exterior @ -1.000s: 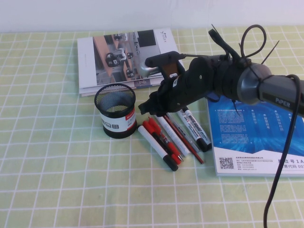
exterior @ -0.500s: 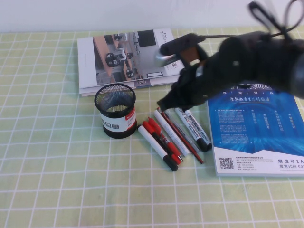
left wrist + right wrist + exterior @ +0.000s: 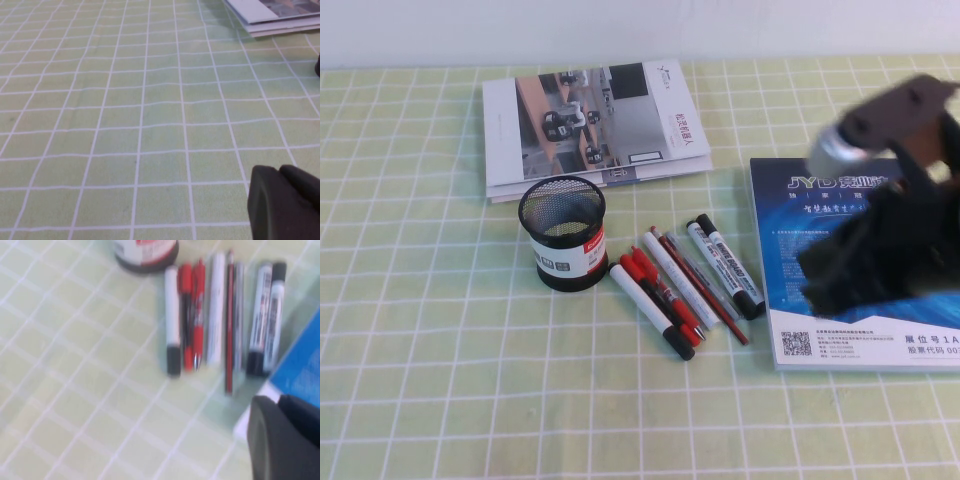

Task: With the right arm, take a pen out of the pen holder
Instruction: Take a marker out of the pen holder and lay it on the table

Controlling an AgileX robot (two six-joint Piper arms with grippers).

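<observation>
The green checked tablecloth (image 3: pixel 440 400) runs bare on the near side of the pen holder (image 3: pixel 563 235), a black mesh cup standing upright on the cloth. The left gripper (image 3: pixel 280 195) shows only in its own wrist view, low over bare cloth, and where it sits relative to the holder cannot be told. Just right of the holder the pens (image 3: pixel 685 285) lie flat in a slanting row, side by side, outside the cup. Counting away from the holder, they are a white marker with a black cap (image 3: pixel 651 312), which reaches nearest to the camera, then two red pens (image 3: pixel 658 287), a white pen (image 3: pixel 678 278), a thin red-and-dark pencil (image 3: pixel 708 295), a thin grey pen and two black-and-white markers (image 3: pixel 725 265). Farther right of the holder, past the last marker, a blue booklet (image 3: pixel 790 230) lies flat. The right gripper (image 3: pixel 820 282) hangs above this booklet, well apart from the holder and clear of the pens. Its pincer is closed all the way, and no pen can be made out in it. Behind the holder, near but not touching it, a magazine (image 3: pixel 590 120) lies at a slight tilt on the cloth.
</observation>
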